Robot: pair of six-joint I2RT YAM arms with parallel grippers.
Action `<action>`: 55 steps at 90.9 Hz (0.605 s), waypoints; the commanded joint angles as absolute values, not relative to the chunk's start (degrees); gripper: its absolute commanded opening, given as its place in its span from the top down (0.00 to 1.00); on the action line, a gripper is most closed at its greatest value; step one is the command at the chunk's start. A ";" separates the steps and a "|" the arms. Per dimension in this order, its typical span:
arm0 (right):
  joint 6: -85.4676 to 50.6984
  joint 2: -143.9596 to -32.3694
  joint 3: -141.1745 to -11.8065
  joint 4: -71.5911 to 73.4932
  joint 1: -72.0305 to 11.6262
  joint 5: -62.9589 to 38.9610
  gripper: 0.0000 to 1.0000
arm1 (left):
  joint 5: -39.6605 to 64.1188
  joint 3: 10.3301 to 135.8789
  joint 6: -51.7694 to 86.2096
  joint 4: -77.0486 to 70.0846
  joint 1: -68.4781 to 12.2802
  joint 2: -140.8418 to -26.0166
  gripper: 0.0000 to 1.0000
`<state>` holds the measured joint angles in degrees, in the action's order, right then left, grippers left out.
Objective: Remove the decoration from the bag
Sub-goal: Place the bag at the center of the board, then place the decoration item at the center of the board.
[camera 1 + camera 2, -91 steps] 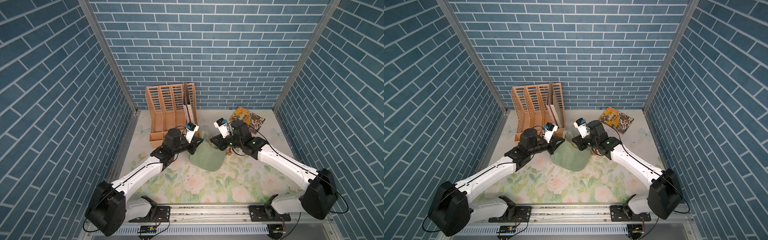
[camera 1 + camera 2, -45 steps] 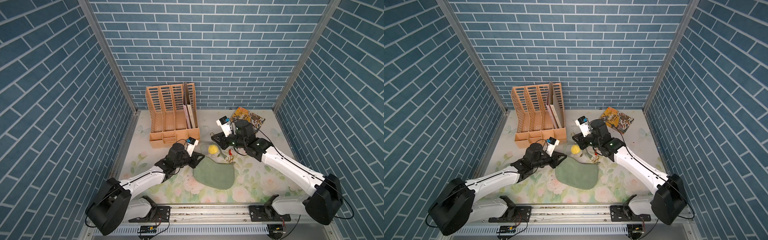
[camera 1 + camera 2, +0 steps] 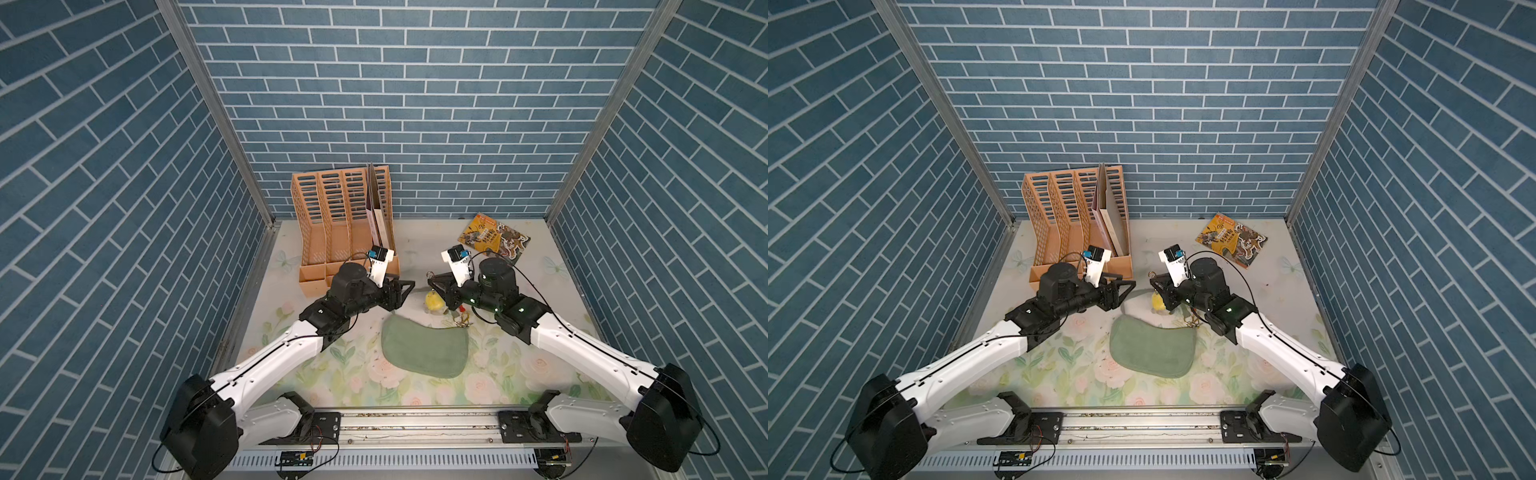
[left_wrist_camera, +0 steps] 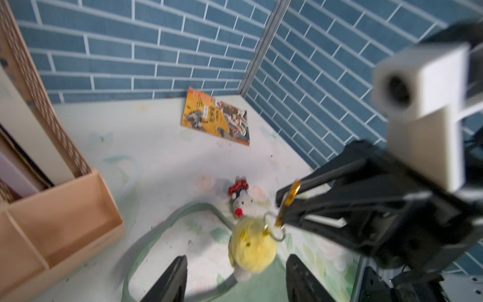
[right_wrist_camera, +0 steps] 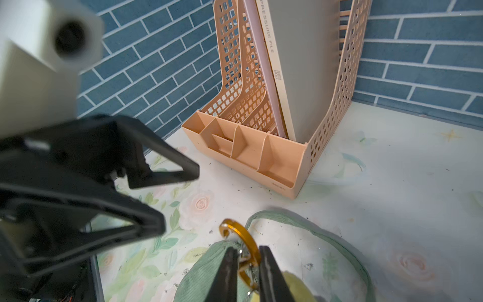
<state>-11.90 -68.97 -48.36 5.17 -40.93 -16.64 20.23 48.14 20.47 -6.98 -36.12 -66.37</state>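
Bag (image 3: 424, 351) down, clip (image 5: 248, 239) aloft — rack (image 3: 332, 232) behind

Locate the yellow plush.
In a top view the yellow plush is mid-table just behind the bag, under the right hand, which pinches its gold ring.

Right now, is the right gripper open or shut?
Shut: the right gripper pinches the gold metal ring clasp between its black fingers, in the right wrist view.

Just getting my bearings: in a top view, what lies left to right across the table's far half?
Orange file rack → left hand, open → yellow plush charm → illustrated booklet.
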 commanded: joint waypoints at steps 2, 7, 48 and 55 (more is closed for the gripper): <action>-8.96 -68.21 -47.86 9.92 -42.27 -16.81 0.81 | 26.43 53.39 19.29 -2.87 -35.95 -67.32 0.38; -8.32 -68.45 -48.10 9.93 -42.87 -17.17 0.81 | 29.07 55.29 18.08 -1.68 -35.95 -69.19 0.39; -6.79 -69.66 -49.64 9.00 -44.65 -19.85 0.81 | 32.77 60.73 10.83 8.18 -34.09 -74.89 0.56; -6.46 -70.09 -50.04 8.58 -44.73 -20.03 0.81 | 33.52 60.80 10.85 8.10 -34.10 -74.97 0.59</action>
